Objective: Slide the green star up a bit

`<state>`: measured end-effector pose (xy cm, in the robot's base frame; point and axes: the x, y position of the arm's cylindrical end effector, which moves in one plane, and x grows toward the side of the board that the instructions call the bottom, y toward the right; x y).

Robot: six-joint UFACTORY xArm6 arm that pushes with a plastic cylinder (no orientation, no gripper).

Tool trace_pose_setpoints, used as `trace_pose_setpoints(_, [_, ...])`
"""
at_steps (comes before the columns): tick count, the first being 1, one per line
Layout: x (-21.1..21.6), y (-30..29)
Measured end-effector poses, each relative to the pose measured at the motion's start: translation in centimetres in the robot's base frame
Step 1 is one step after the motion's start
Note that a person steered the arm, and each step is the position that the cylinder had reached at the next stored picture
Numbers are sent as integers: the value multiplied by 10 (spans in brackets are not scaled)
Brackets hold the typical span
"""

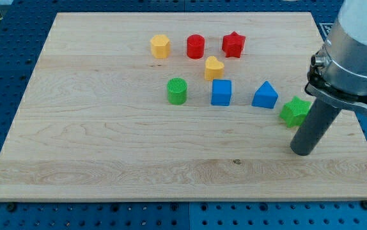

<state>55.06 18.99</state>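
The green star [293, 112] lies near the worktop's [107, 160] right edge, about halfway down, partly hidden by the rod. My tip [302, 151] rests just below and right of it, clear of its lower right side. There is no gripper to tell of, only the rod. A blue triangle [265, 95] sits just left of the star, then a blue cube [221, 92].

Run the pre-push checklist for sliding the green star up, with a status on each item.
1. Green star in view, near the board's right edge: ok.
2. My tip below the star, toward the view's bottom: ok.
3. Tip centred under the star: not ok, it sits slightly to the view's right.
4. Tip touching the star: no, only the rod higher up overlaps it in view.
5. Path above the star free of blocks: ok; the blue triangular block lies to its upper left.
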Motion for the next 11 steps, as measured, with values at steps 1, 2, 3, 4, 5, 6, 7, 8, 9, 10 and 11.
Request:
trace_pose_setpoints(1, [-15, 32])
trace_pose_setpoints(2, [-28, 30])
trace_pose_setpoints(3, [-28, 7])
trace_pose_setpoints(4, [-33, -3])
trace_pose_setpoints(5, [-51, -3])
trace_pose_setpoints(6, [-66, -2])
trace_pose_setpoints(7, [-78, 1])
trace_pose_setpoints(8, [-91, 7])
trace_pose_setpoints(9, [-102, 13])
trace_pose_setpoints(10, [-117, 21])
trace_pose_setpoints(11, [-130, 23])
